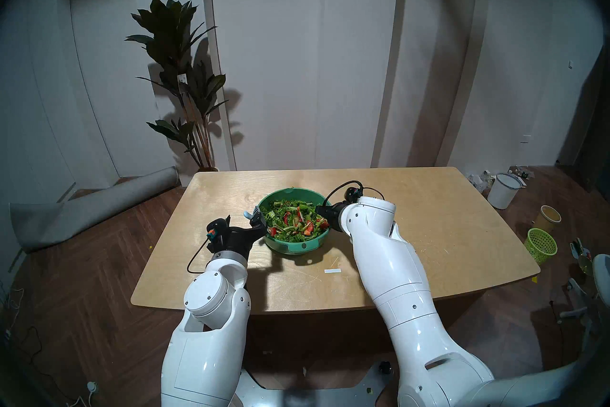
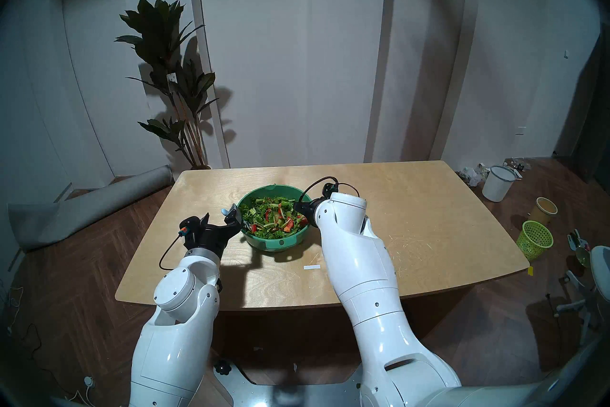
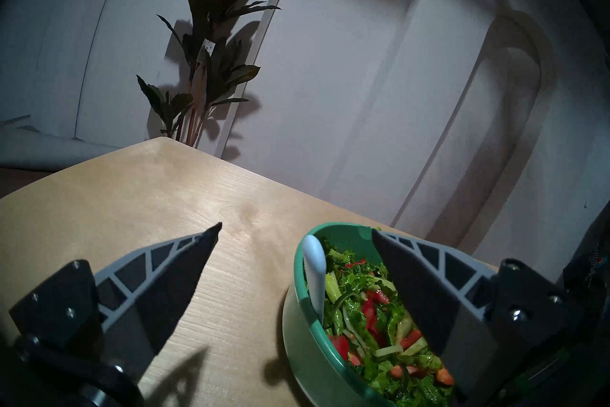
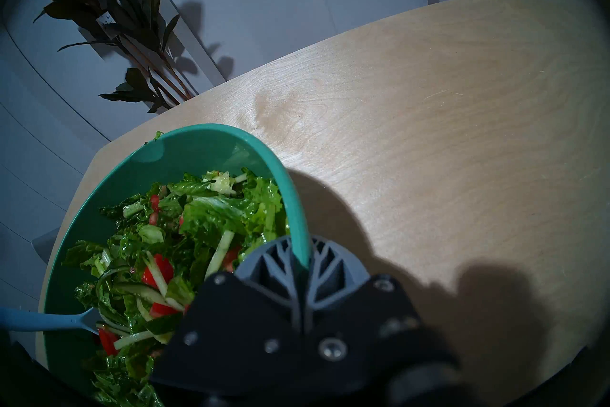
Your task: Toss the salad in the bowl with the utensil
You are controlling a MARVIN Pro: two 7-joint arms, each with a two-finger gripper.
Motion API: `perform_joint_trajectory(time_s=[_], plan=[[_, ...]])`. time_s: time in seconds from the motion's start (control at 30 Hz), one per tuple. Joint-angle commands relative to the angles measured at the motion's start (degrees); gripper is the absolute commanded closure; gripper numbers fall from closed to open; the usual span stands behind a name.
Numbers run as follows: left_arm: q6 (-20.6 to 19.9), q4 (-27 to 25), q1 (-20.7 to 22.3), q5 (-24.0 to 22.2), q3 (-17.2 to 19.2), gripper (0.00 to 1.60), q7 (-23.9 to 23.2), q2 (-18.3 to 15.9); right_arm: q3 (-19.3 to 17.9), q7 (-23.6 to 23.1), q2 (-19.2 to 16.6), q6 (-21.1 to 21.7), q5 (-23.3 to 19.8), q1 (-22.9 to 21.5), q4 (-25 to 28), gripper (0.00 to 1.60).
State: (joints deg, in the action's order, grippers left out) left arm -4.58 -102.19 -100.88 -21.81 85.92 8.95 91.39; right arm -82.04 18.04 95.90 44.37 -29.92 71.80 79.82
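Observation:
The deep green bowl point(image 1: 298, 249) stands mid-table, filled with the salad point(image 1: 293, 221) of green leaves, red pieces and pale slices. The utensil point(image 1: 247, 214), a fork with a pale blue handle, leans on the bowl's left rim with its tines buried in the salad. My left gripper point(image 1: 243, 214) is open and straddles that handle point(image 3: 315, 267): one finger is over the table, the other over the salad point(image 3: 363, 314). My right gripper point(image 4: 303, 242) is shut on the bowl's right rim point(image 4: 198, 132). The fork point(image 4: 43, 320) shows at the bowl's left side.
A wooden table point(image 1: 429, 214) carries a small white strip point(image 1: 331, 271) near its front. A potted plant point(image 1: 185, 82) stands behind the far left corner, and a rolled mat point(image 1: 99, 208) lies on the floor at left. A white bucket point(image 1: 503, 190) and a lime mesh basket point(image 1: 541, 244) sit on the floor at right.

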Motion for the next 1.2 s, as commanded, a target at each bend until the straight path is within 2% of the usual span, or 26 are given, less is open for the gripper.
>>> perform_joint_trajectory(time_s=[0.0,0.17,0.63,0.67,0.73,0.8,0.87,1.03,1.1,1.13,1.17], plan=[[1.95,0.66,4.25,-1.28,-1.65,0.0,1.08,-0.15,-0.02,-0.16,0.03,-0.03,-0.06,-0.66,1.26,1.6],[3.64,2.14,5.38,-1.7,-2.43,0.0,2.49,-0.1,-0.02,-0.16,0.03,-0.02,-0.05,-0.66,1.27,1.6],[3.72,6.0,7.41,-4.11,-2.51,0.01,3.48,0.18,-0.02,-0.17,0.03,0.01,-0.05,-0.63,1.32,1.6],[4.01,6.16,7.45,-4.34,-2.56,0.06,3.54,0.18,-0.02,-0.17,0.03,0.01,-0.05,-0.64,1.32,1.6],[4.42,6.12,7.36,-4.43,-2.51,0.31,3.37,0.18,-0.02,-0.17,0.03,0.01,-0.05,-0.64,1.32,1.6],[4.47,6.09,7.34,-4.42,-2.52,0.35,3.41,0.17,-0.03,-0.17,0.03,0.01,-0.05,-0.64,1.32,1.6],[4.63,5.95,7.31,-4.42,-2.57,0.54,3.52,0.05,-0.03,-0.17,0.03,0.01,-0.05,-0.64,1.32,1.6],[4.58,5.82,7.27,-4.42,-2.59,0.51,3.73,-0.07,-0.03,-0.17,0.03,0.02,-0.05,-0.63,1.33,1.6],[4.54,5.94,7.31,-4.52,-2.56,0.57,3.66,-0.14,-0.03,-0.17,0.03,0.02,-0.05,-0.63,1.33,1.6],[4.68,6.03,7.31,-4.42,-2.58,0.65,3.71,-0.11,-0.03,-0.17,0.03,0.02,-0.05,-0.63,1.33,1.6],[4.24,5.98,7.3,-5.14,-2.41,0.8,3.28,-0.1,-0.03,-0.17,0.03,0.02,-0.05,-0.63,1.34,1.6]])
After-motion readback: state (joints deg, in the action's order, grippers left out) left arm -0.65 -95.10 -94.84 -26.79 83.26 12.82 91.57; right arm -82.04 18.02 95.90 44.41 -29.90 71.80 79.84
